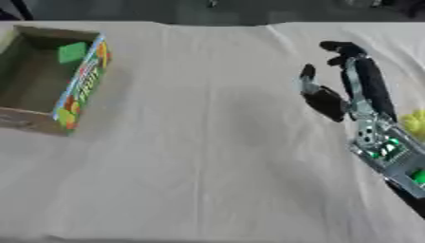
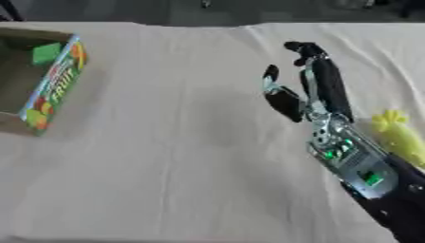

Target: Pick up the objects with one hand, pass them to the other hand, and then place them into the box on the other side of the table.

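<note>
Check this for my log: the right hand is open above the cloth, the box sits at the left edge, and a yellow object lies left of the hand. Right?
Not quite. The yellow object lies right of the right hand, beside its forearm, as the right eye view shows. The hand is open, and the box sits at the left edge.

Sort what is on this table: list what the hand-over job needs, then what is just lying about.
Job:
- yellow object, beside the right arm
- cardboard box, open, far left
- green item inside the box
- right robot hand, open, holding nothing

Lying about:
- only the white tablecloth
</note>
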Controlling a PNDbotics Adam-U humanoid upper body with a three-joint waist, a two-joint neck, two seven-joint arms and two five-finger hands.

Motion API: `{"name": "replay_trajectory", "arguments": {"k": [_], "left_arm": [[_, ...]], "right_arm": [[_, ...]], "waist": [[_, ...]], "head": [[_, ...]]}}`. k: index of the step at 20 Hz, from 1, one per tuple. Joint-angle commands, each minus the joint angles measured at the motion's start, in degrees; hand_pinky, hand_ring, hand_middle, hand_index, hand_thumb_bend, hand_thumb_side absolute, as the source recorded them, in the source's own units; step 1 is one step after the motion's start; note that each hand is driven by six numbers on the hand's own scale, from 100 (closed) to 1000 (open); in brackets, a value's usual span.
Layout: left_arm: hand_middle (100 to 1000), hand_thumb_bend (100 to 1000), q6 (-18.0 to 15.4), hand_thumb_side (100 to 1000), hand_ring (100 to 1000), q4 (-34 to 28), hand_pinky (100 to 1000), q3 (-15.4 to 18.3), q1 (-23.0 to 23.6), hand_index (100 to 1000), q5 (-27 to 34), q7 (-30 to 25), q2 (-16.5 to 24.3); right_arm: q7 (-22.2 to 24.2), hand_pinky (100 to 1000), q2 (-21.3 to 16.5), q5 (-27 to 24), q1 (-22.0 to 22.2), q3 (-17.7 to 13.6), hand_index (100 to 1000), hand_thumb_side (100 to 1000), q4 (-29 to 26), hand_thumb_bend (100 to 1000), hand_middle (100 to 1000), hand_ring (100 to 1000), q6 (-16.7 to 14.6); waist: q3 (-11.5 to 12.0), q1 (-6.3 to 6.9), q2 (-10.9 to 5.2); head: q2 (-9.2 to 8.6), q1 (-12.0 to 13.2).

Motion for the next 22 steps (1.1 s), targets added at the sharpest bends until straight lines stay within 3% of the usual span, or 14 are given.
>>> {"name": "replay_trajectory", "arguments": {"k": [1, 4, 8, 11, 12, 13, 17, 22], "left_arm": [[535, 100, -1.05, 274, 729, 4.73, 779, 2.38, 0.2, 351, -0.85, 1.68, 2.6], [538, 100, -2.71, 259, 730, 9.63, 779, 2.39, 1.05, 352, -2.45, 1.95, 2.19], [544, 100, -6.25, 231, 733, 15.52, 778, 1.47, 1.79, 357, -4.69, -1.11, 0.63], [548, 100, -8.72, 210, 733, 18.72, 775, 0.87, 2.02, 359, -8.6, -3.72, -0.18], [549, 100, -9.3, 202, 733, 19.69, 774, 0.89, 2.1, 359, -10.01, -4.32, -0.34], [549, 100, -9.78, 199, 733, 20.72, 773, 0.98, 2.18, 359, -11.43, -4.77, -0.46], [551, 100, -11.19, 190, 733, 24.07, 771, 1.88, 2.67, 361, -15.7, -5.64, -0.66], [553, 100, -12.21, 188, 733, 26.14, 769, 2.62, 3.31, 363, -18.16, -6.35, -0.67]], "right_arm": [[-19.88, 817, -2.15, 0.8, -1.04, -3.29, 860, 359, -0.59, 100, 809, 749, 19.83], [-19.88, 815, -2.84, -0.14, -1.48, -5.94, 862, 304, -0.59, 100, 802, 737, 19.83], [-19.88, 810, -5.08, -4.11, -1.41, -11.95, 861, 466, -0.59, 100, 792, 715, 19.83], [-19.88, 808, -7.63, -8.86, 0.03, -19.38, 861, 522, -0.59, 100, 787, 705, 19.83], [-19.88, 807, -8.44, -10.36, 0.69, -21.72, 860, 597, -0.59, 100, 785, 700, 19.83], [-19.88, 807, -9.25, -11.65, 1.49, -24.06, 860, 533, -0.59, 100, 783, 699, 19.83], [-19.88, 808, -11.31, -13.64, 5.32, -30.51, 860, 535, -0.59, 100, 781, 698, 19.83], [-19.88, 808, -11.15, -13.55, 9.11, -35.0, 859, 537, -0.59, 100, 779, 695, 19.83]], "waist": [[-0.3, -0.12, -1.33], [-0.87, -0.4, -1.39], [-1.94, -0.8, -1.6], [-2.95, -1.13, -1.72], [-3.25, -1.23, -1.71], [-3.57, -1.34, -1.68], [-4.62, -1.53, -1.34], [-5.25, -1.43, -0.91]], "head": [[-0.08, 0.72], [-0.09, 1.44], [-0.03, 3.35], [0.04, 4.19], [0.11, 4.56], [0.09, 4.95], [-0.19, 6.93], [-0.52, 10.43]]}}
